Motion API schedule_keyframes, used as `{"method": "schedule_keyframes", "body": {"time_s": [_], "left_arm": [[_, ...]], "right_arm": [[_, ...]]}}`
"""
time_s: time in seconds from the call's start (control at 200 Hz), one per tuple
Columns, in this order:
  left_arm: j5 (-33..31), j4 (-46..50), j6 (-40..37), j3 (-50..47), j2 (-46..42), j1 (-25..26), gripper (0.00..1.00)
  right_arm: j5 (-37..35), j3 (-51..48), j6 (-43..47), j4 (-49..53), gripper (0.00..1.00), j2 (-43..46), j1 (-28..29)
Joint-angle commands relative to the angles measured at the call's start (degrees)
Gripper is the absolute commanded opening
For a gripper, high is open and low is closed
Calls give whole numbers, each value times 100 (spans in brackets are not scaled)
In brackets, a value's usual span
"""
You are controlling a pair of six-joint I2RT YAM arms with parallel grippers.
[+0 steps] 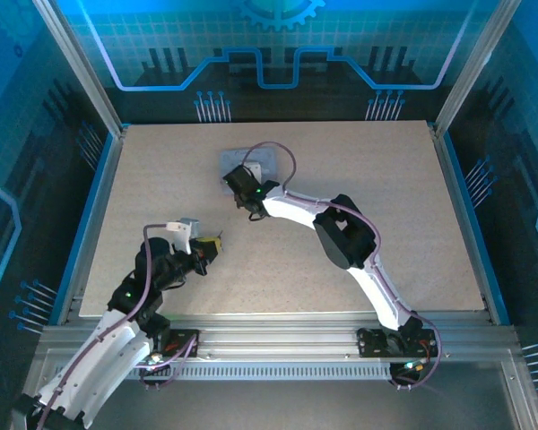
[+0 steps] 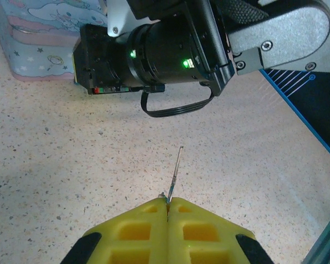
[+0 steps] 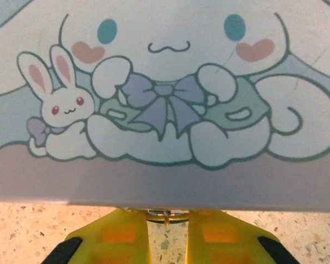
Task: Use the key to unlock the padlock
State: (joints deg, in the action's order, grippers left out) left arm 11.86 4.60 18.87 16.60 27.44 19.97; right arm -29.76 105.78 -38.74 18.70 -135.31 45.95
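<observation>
My left gripper [image 2: 168, 201] is shut on the key [image 2: 176, 168], a thin dark sliver that sticks out forward from between the yellow fingertips, well above the speckled table. From above, the left gripper [image 1: 213, 244] hangs left of centre. My right gripper [image 3: 168, 220] is at the front edge of the cartoon-printed tin [image 3: 165, 110]. A small bluish and brassy bit of the padlock [image 3: 166, 216] spans the narrow gap between its yellow fingers, which press on it from both sides. The tin's overhang hides most of the padlock. From above, the right gripper [image 1: 242, 184] reaches to the tin [image 1: 251, 161].
The right arm's black wrist [image 2: 154, 55] and its cable loop lie across the table ahead of the key, with the tin [image 2: 38, 38] at the far left. A raised blue rim [image 1: 99, 215] borders the table [image 1: 359, 170].
</observation>
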Motion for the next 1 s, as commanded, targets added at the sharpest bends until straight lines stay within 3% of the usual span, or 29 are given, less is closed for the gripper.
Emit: {"method": "schedule_keyframes", "body": {"time_s": [0.0, 0.345, 0.525, 0.995], "left_arm": [[158, -39, -150, -79, -97, -45, 0], [188, -77, -90, -181, -110, -49, 0], [457, -414, -63, -373, 42, -43, 0], [636, -690, 113, -357, 428, -37, 0]], "right_arm": [[-24, -477, 27, 42, 9, 405, -31], [-55, -2124, 52, -330, 7, 1541, 130], [305, -2824, 56, -282, 7, 2072, 243], [364, -3257, -172, -514, 35, 2154, 177]]}}
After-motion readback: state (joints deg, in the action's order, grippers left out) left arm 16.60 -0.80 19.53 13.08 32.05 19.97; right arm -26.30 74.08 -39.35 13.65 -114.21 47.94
